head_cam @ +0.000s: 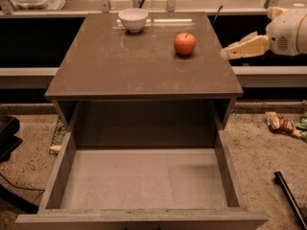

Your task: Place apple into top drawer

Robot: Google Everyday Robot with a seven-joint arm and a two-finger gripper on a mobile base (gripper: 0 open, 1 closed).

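The red-orange apple (pixel 184 44) stands on the brown cabinet top (pixel 120 66), towards the back right. The top drawer (pixel 144 181) is pulled out at the front and shows a bare pale grey floor. My gripper (pixel 230 52) comes in from the right edge, level with the apple and a short way to its right, just off the cabinet's right side. It holds nothing.
A white bowl (pixel 133 19) stands at the back of the cabinet top. Snack wrappers (pixel 280 124) lie on the floor at the right. A dark bar (pixel 289 195) lies at the lower right. A dark object (pixel 7 138) sits at the left.
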